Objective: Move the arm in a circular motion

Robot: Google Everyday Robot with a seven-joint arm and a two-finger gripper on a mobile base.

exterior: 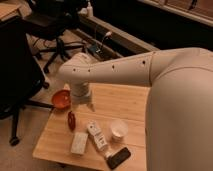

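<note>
My cream-white arm [150, 75] reaches from the right across the picture, thick tubular segments with small dark screw holes. Its rounded elbow [75, 72] bends down into a short cylindrical end [81, 95] over the left part of a wooden table [125, 97]. The gripper [86, 106] hangs below that end, well above the tabletop, between a red bowl [61, 99] and a small white box.
On the table: a red can [72, 120] lying down, a white packet [79, 142], a white box [96, 135], a white cup [118, 130], a black phone-like object [118, 157]. Black office chairs [50, 25] stand at the left and back.
</note>
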